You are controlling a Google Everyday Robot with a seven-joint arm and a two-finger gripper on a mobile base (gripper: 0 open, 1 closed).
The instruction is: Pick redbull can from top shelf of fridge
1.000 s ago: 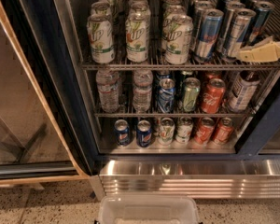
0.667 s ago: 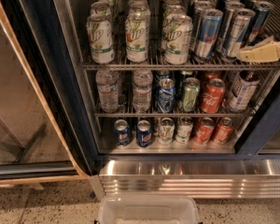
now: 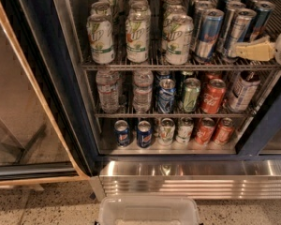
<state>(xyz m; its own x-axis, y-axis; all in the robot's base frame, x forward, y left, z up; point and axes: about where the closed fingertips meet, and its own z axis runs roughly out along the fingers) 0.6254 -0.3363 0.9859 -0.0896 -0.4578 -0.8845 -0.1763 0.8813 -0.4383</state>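
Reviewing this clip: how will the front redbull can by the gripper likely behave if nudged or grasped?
The redbull can is tall and slim, so probably tippy on the wire top shelf. Smooth metal, likely slippery. The gripper sits at its lower right.

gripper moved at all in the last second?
Yes, slightly. The gripper sits slightly further in from the right edge, its tip in front of the same redbull can, just above the top shelf rail.
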